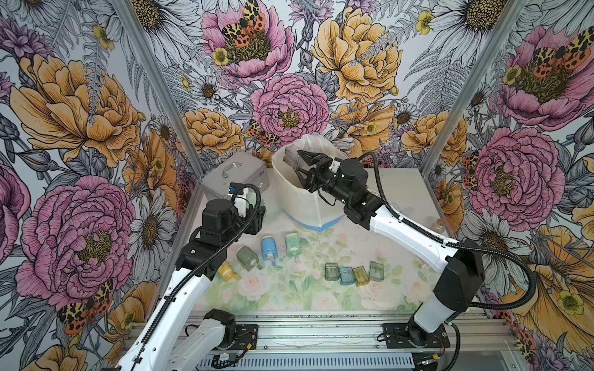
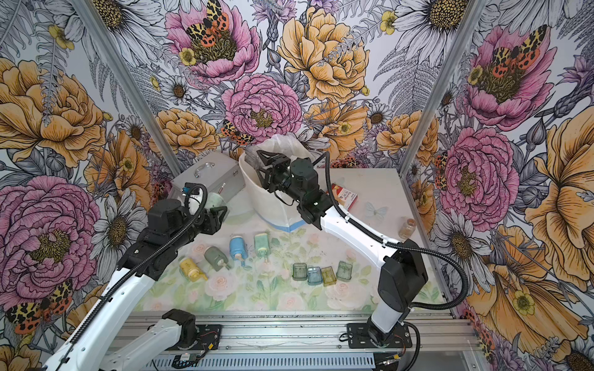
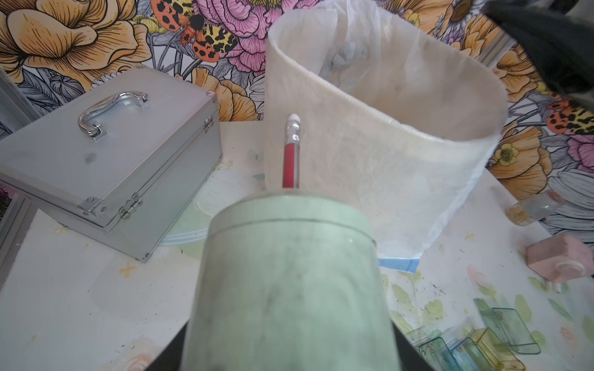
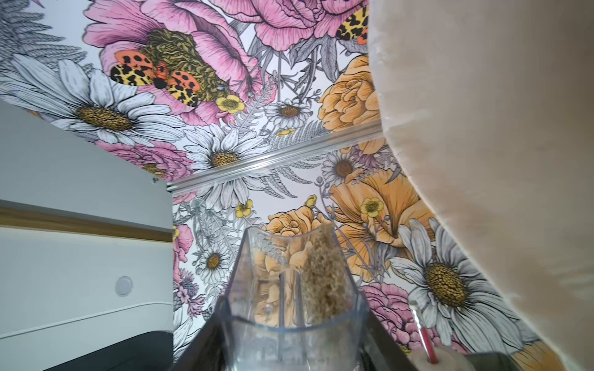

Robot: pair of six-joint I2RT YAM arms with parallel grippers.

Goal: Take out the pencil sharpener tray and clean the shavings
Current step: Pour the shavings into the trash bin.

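My right gripper [image 1: 300, 164] [image 4: 292, 337] is shut on a clear pencil sharpener tray [image 4: 289, 308] [image 1: 291, 157], held tilted over the mouth of the white lined bin [image 1: 299, 199] [image 4: 482, 128]. A strip of brownish shavings [image 4: 323, 279] clings to one inner wall of the tray. My left gripper [image 2: 218, 213] [image 3: 289, 353] is shut on a pale green sharpener body [image 3: 289, 273] [image 2: 213, 200], held above the table left of the bin. A red pencil [image 3: 291, 157] sticks out of the body's far end. Dark flecks [image 3: 434, 289] dot the mat.
A silver metal case [image 1: 234, 173] sits at the back left, close to the left gripper. Several coloured sharpeners [image 1: 268, 249] and a row of tinted trays [image 1: 353, 273] lie mid-table. A pink sharpener [image 3: 559, 261], a small jar [image 2: 406, 228] and a red-white box [image 2: 345, 196] are on the right.
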